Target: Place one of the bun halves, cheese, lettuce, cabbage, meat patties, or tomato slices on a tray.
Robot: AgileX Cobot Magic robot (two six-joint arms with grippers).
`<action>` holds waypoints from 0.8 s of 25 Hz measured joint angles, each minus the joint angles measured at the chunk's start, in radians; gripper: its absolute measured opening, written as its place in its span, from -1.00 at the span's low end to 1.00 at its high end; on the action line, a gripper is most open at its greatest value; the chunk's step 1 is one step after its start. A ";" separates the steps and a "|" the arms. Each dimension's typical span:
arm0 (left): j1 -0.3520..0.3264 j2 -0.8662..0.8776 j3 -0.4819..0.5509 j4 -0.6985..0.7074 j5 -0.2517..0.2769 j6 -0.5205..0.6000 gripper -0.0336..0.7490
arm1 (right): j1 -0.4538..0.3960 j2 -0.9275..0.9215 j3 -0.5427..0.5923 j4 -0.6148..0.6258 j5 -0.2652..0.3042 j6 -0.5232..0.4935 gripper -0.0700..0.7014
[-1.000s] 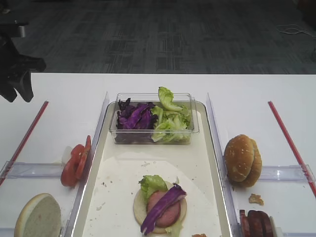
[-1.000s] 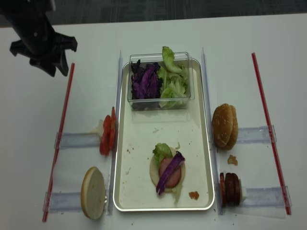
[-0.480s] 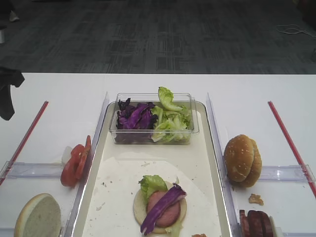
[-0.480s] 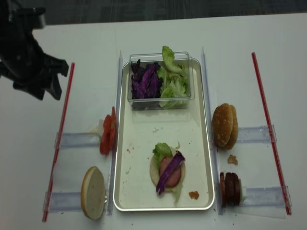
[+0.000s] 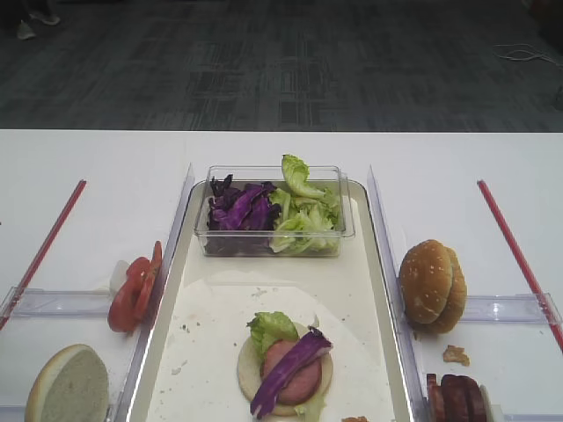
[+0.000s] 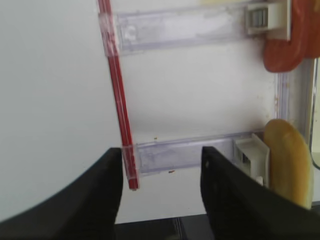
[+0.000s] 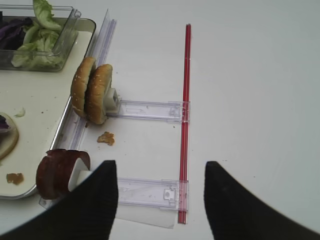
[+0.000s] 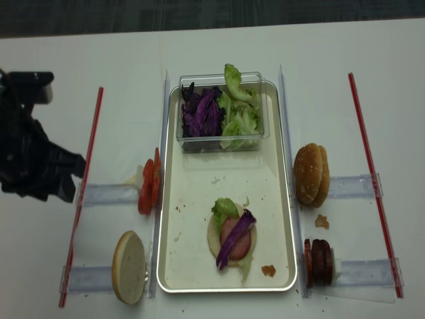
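The cream tray (image 8: 192,199) (image 5: 198,352) holds a bun half topped with lettuce, a meat patty (image 8: 237,240) and a purple cabbage strip (image 8: 234,239) (image 5: 286,365). Tomato slices (image 8: 147,187) (image 6: 287,47) and a cut bun half (image 8: 129,267) (image 6: 290,160) stand left of the tray. Bun halves (image 8: 311,174) (image 7: 92,90) and meat patties (image 8: 319,262) (image 7: 57,172) stand right of it. No cheese is in view. My left gripper (image 8: 58,193) (image 6: 160,170) hovers open and empty over the left table, beside a red strip. My right gripper (image 7: 161,185) is open and empty beside the patties.
A clear tub (image 8: 222,113) of purple cabbage shreds and lettuce sits on the tray's far end. Red strips (image 8: 83,193) (image 8: 372,173) and clear holders (image 8: 106,194) (image 7: 150,110) flank the tray. A crumb (image 7: 106,138) lies near the buns.
My left arm has moved along the left side towards the table's near edge and has left the plain high view. Nothing on the table has moved.
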 joint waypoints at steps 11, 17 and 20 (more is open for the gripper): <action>0.000 -0.222 0.208 0.004 -0.046 0.000 -0.04 | 0.000 0.000 0.000 0.000 0.000 0.000 0.25; 0.000 -0.337 0.299 0.004 -0.059 -0.014 -0.04 | 0.000 0.000 0.000 0.000 0.000 0.000 0.25; 0.000 -0.393 0.336 0.004 -0.059 -0.019 -0.04 | 0.000 0.000 0.000 0.000 0.000 0.000 0.25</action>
